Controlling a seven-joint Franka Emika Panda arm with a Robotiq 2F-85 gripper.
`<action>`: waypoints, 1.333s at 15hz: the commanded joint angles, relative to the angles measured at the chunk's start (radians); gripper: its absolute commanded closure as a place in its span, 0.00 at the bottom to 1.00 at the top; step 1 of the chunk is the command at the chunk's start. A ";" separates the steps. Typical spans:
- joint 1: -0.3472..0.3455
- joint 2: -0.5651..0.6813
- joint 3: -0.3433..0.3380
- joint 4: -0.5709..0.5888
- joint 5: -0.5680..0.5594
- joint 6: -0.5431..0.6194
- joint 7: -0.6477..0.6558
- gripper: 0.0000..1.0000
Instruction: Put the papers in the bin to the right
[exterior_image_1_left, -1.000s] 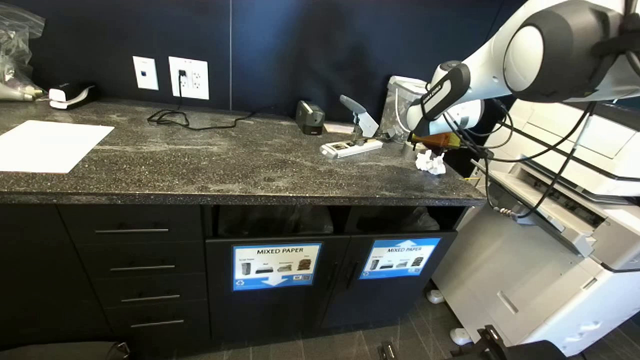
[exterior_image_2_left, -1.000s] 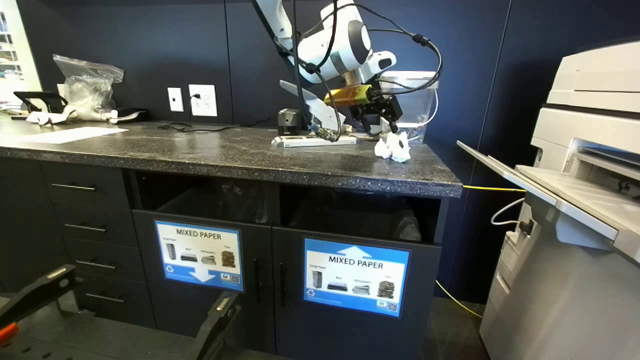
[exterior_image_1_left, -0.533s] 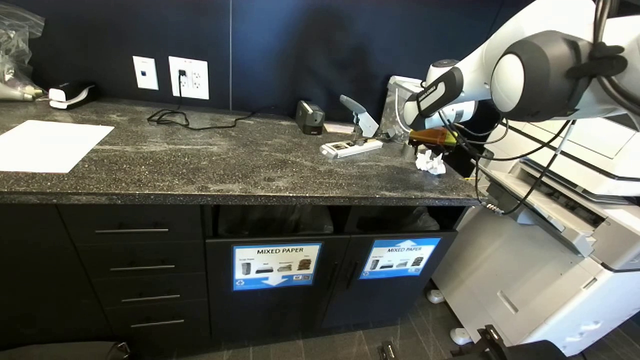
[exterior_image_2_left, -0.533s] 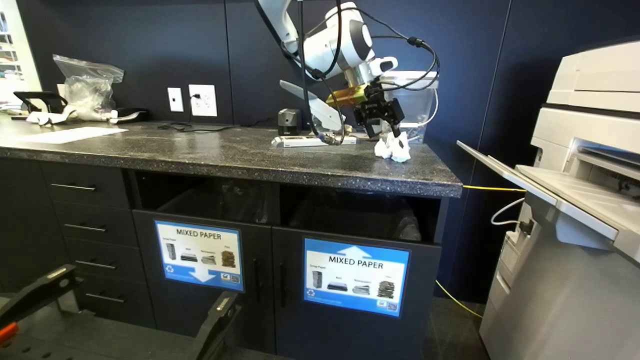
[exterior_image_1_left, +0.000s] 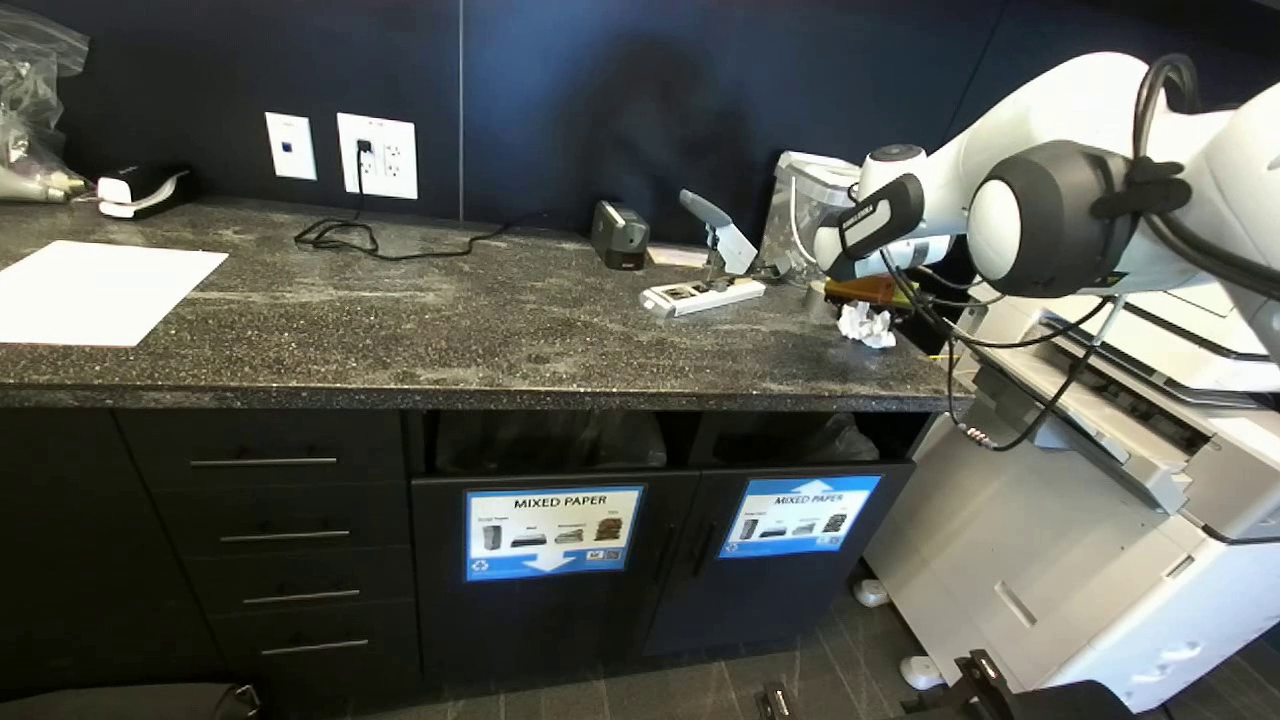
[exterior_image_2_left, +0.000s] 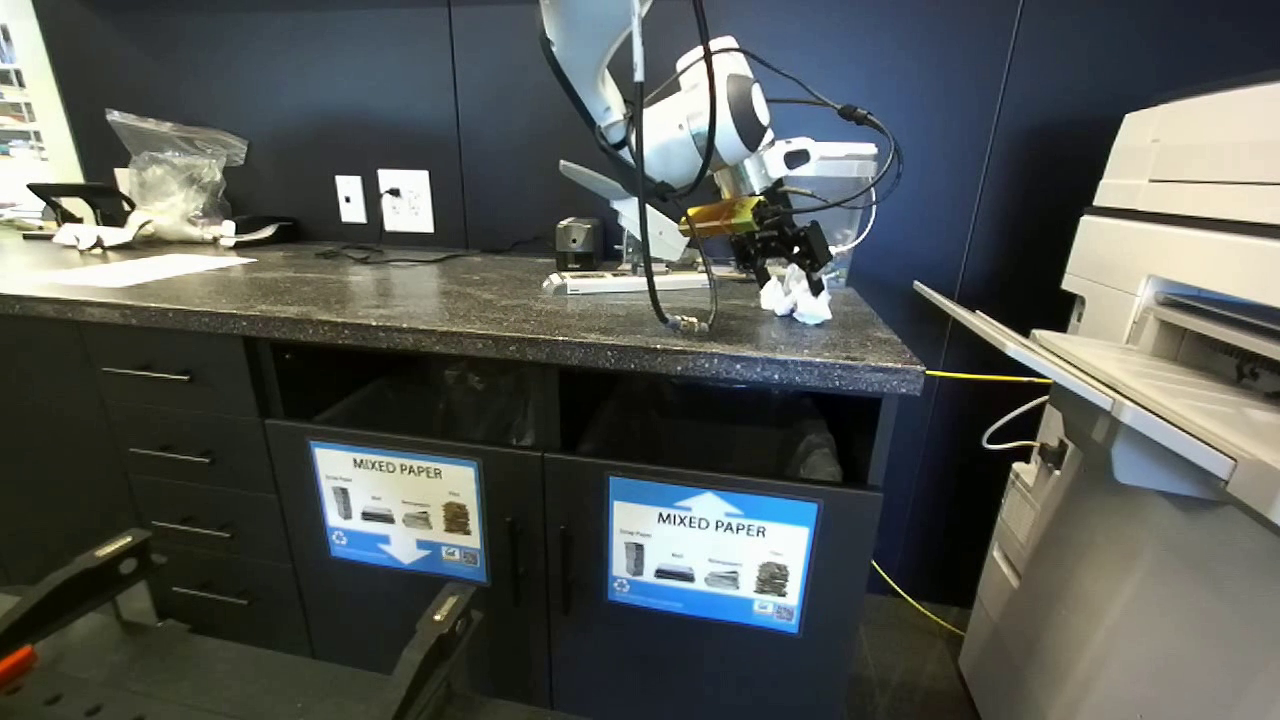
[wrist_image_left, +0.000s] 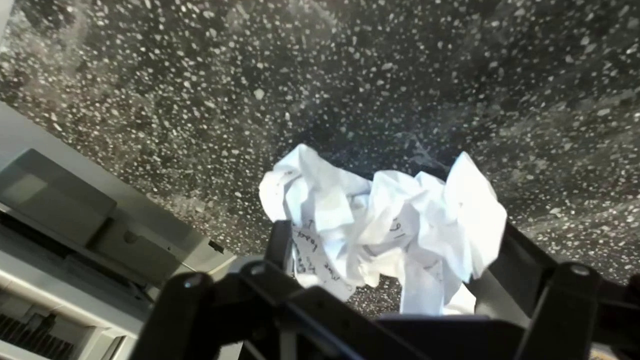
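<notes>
Crumpled white papers (exterior_image_1_left: 866, 325) lie clumped on the dark counter near its right end; whether one wad or several touching, I cannot tell. They also show in the wrist view (wrist_image_left: 400, 210), with handwriting on them. My gripper (exterior_image_2_left: 789, 277) is lowered over the papers, its black fingers wide apart. In the wrist view, one finger of the gripper (wrist_image_left: 392, 240) stands at each side of the clump, touching or nearly touching it. A pale bucket with a whitish rim, which fits the bin (exterior_image_1_left: 795, 235), stands behind at the back right. It is partly hidden by the arm; its inside does not show.
An open stapler (exterior_image_1_left: 705, 292) and a black pencil sharpener (exterior_image_1_left: 620, 236) stand left of the arm. A flat white sheet (exterior_image_1_left: 105, 290) lies at the far left. A large printer (exterior_image_2_left: 1090, 500) stands right of the counter. Cables hang from the arm over the counter.
My gripper has moved down and slightly right, so its fingers now reach around the papers. The papers have shifted slightly to the right on the counter.
</notes>
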 joint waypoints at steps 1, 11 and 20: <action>-0.042 0.077 0.022 0.146 0.008 -0.040 0.012 0.00; -0.060 0.133 0.037 0.248 0.009 -0.087 0.009 0.65; -0.066 0.130 0.051 0.257 0.015 -0.147 -0.015 0.93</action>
